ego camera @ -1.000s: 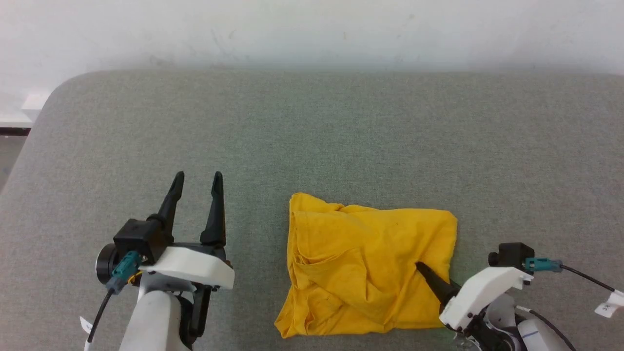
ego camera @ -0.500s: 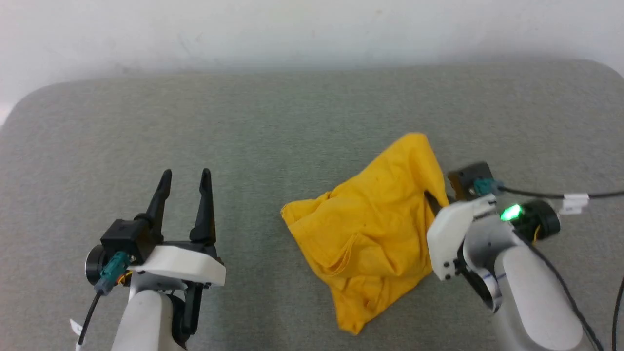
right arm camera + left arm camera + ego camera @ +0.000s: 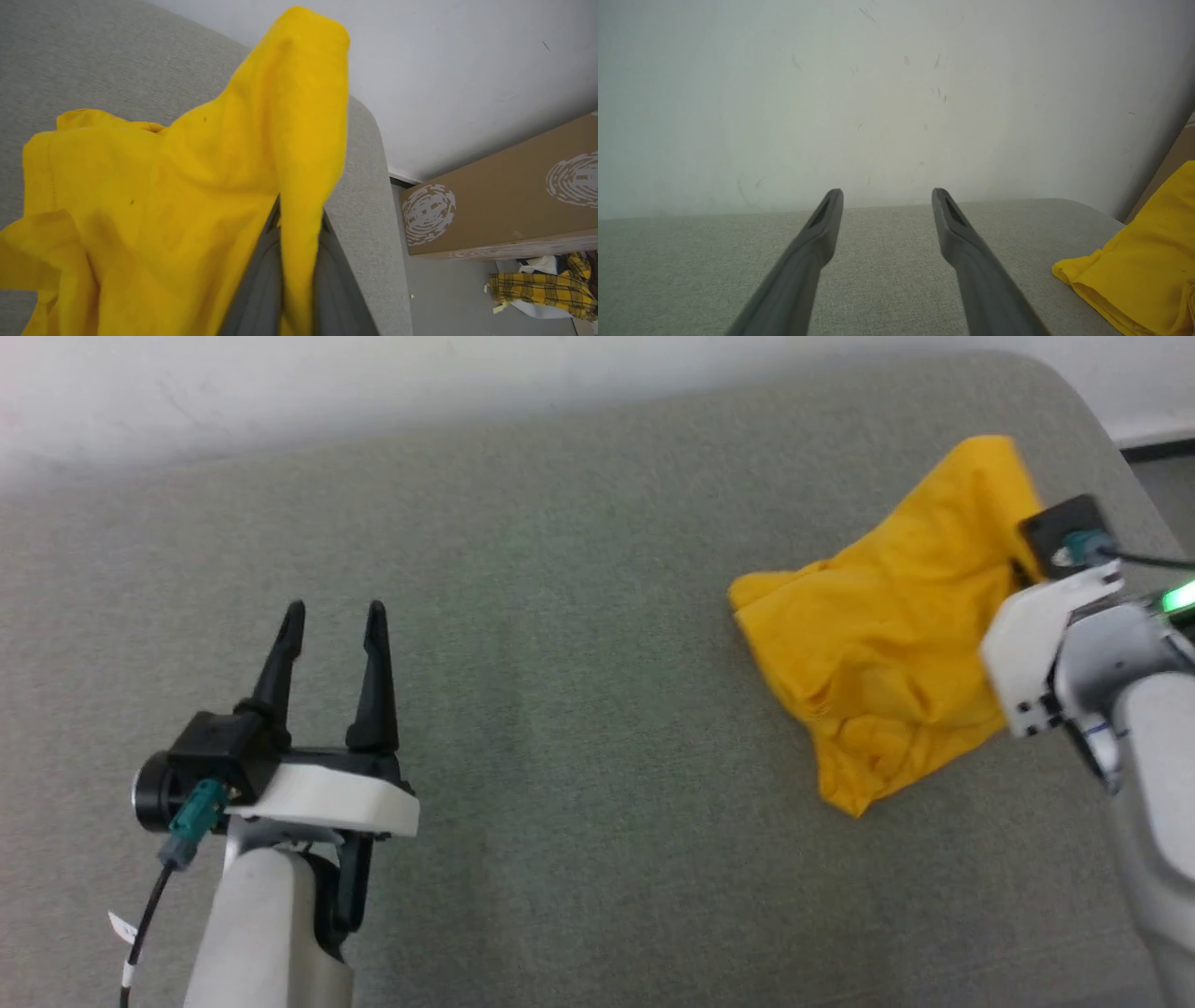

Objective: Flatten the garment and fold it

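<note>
Right pincer [image 3: 299,224]: both dark fingers pressed together on a fold of the garment [image 3: 878,635], yellow cloth running up between them and over their tips in the right wrist view. In the head view the fingers are hidden behind the cloth; the white wrist housing sits just right of it.

Garment: plain mustard yellow on every face that shows, no print visible. Bunched and creased, not flat. The pinched part is drawn up into a peak. The lower folds spread left and toward the near edge, ending in a drooping point. The left wrist view shows a hemmed fold lying on the bench [image 3: 560,663].

Position: right end of the bench, near its far right rounded corner and close to the right edge. Bench surface is grey woven fabric.

Left pincer [image 3: 334,611]: fingers spread wide, nothing between them, pointing toward the far edge. It is over the left half of the bench, well apart from the garment. It does not touch the surface.

Surroundings: scuffed white wall [image 3: 878,93] behind the far edge. A green light [image 3: 1181,597] glows on the right arm. Past the right edge, on the floor, is a brown cardboard box [image 3: 504,196] with white whorl prints, with a yellow plaid cloth [image 3: 542,284] beside it.
</note>
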### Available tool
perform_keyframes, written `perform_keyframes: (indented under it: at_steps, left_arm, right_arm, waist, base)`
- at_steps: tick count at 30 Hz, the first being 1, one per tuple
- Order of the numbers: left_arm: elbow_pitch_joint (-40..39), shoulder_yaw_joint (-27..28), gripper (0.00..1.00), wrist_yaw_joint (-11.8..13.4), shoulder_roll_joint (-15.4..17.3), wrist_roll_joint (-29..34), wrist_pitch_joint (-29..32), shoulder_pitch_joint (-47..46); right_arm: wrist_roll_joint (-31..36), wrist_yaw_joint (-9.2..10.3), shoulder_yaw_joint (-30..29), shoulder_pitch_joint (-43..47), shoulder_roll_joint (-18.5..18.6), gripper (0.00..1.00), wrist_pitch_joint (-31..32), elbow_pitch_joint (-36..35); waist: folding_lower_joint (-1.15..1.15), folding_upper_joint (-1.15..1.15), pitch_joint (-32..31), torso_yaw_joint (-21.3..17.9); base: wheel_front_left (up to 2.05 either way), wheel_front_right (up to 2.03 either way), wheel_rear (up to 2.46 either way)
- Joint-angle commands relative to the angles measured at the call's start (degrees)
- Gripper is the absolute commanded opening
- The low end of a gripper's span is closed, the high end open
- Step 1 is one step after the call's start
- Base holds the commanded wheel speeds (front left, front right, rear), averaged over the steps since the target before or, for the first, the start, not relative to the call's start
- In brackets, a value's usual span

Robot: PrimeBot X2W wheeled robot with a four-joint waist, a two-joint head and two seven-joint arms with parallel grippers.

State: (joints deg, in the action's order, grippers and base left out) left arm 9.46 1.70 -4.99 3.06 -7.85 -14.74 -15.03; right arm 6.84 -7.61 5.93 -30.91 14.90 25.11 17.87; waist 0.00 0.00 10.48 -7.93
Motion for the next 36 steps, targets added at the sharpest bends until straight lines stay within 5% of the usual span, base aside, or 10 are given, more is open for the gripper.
perform_keyframes:
  at_steps: [1, 11, 21, 22, 23, 25, 36]
  left_arm:
    - [-0.7, 0.4, 1.00, -0.3, 0.4, 0.8, -0.3, -1.4]
    - [-4.0, 1.0, 1.00, -0.9, 2.5, 2.3, -0.3, -4.7]
    - [-5.5, 0.9, 1.00, -0.9, 3.6, 3.2, -0.3, -6.3]
    - [-5.4, 1.0, 1.00, -0.9, 3.6, 3.1, -0.3, -6.3]
    - [-5.2, 1.0, 1.00, -0.9, 3.5, 3.0, -0.3, -6.3]
    - [-4.9, 0.9, 1.00, -0.8, 3.3, 2.8, -0.3, -6.1]
    - [-1.4, 0.7, 1.00, -0.6, 1.0, 0.5, -0.3, -1.8]
  right_arm:
    - [0.8, 0.12, -0.8, -1.9, 1.5, 0.00, 0.0, 1.0]
    - [6.2, 0.12, -12.8, -8.6, 6.1, 0.00, -3.0, 7.6]
    - [12.3, 0.12, -24.3, -14.0, 4.7, 0.00, -9.3, 12.8]
    - [12.8, 0.12, -25.4, -14.1, 4.4, 0.03, -9.8, 13.4]
    - [13.3, 0.12, -26.5, -14.0, 4.0, 0.27, -10.1, 13.9]
    - [13.8, 0.12, -29.3, -13.7, 3.1, 1.00, -10.7, 14.6]
    - [7.6, 0.12, -31.7, -5.9, 0.1, 1.00, -20.0, 13.2]
  waist:
    - [0.00, 0.00, 4.9, -4.2]
    - [0.00, 0.00, 12.8, -5.7]
    - [0.00, 0.00, 17.3, -3.4]
    - [0.00, 0.00, 17.1, -3.2]
    - [0.00, 0.00, 16.8, -2.9]
    - [0.00, 0.00, 15.7, -2.4]
    - [0.00, 0.00, 3.0, 1.1]
  base:
    - [0.00, 0.00, 0.00]
    - [0.00, 0.00, 0.00]
    - [0.00, 0.00, 0.00]
    - [0.00, 0.00, 0.00]
    - [0.00, 0.00, 0.00]
    - [0.00, 0.00, 0.00]
    - [0.00, 0.00, 0.00]
